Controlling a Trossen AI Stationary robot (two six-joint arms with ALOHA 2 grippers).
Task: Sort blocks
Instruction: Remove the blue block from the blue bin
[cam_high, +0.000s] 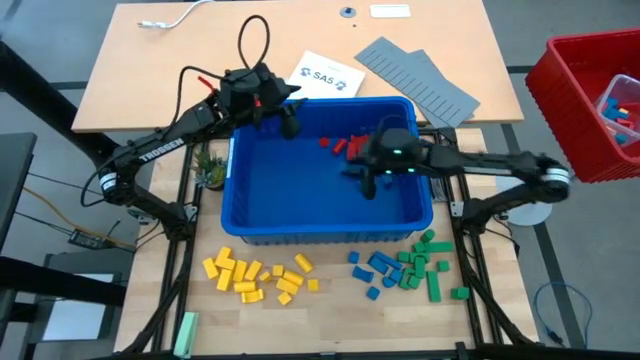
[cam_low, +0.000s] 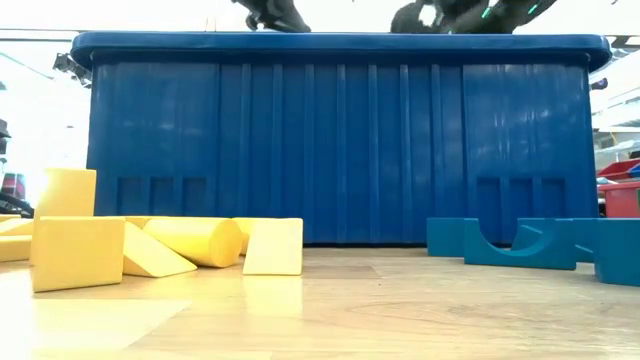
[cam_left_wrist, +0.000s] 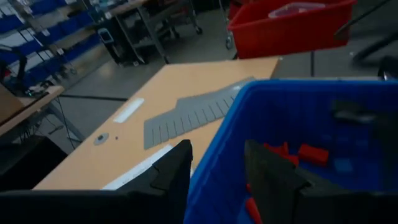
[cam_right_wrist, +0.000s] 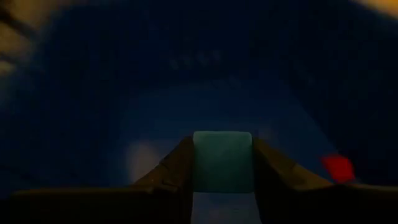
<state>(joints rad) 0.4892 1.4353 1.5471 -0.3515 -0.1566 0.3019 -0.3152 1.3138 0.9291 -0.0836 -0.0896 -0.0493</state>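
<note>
We look down on a large blue bin (cam_high: 330, 215) at the middle of the table. Its floor is mostly bare; a small cluster of red blocks (cam_high: 335, 145) lies near the far wall, toward the right half. The right gripper (cam_high: 371, 186) is down inside the bin, just beside that red cluster, and its fingers are clamped on a blue block (cam_right_wrist: 222, 162), which fills the gap between them in the right wrist view; one red block (cam_right_wrist: 337, 167) sits on the bin floor near it. The left gripper (cam_high: 290, 124) hangs over the bin's far left rim, fingers parted with nothing between them, and the left wrist view shows the rim directly under the gap. In front of the bin, on the table, we note three sorted groups: yellow blocks (cam_high: 255, 277) to the left, blue blocks (cam_high: 375, 270) right of centre, green blocks (cam_high: 428, 265) just beside the blue. A red crate (cam_high: 570, 100) stands off the table's right edge, holding a clear box of mixed pieces. Grey ridged panels (cam_high: 420, 80) lie behind the bin.
</note>
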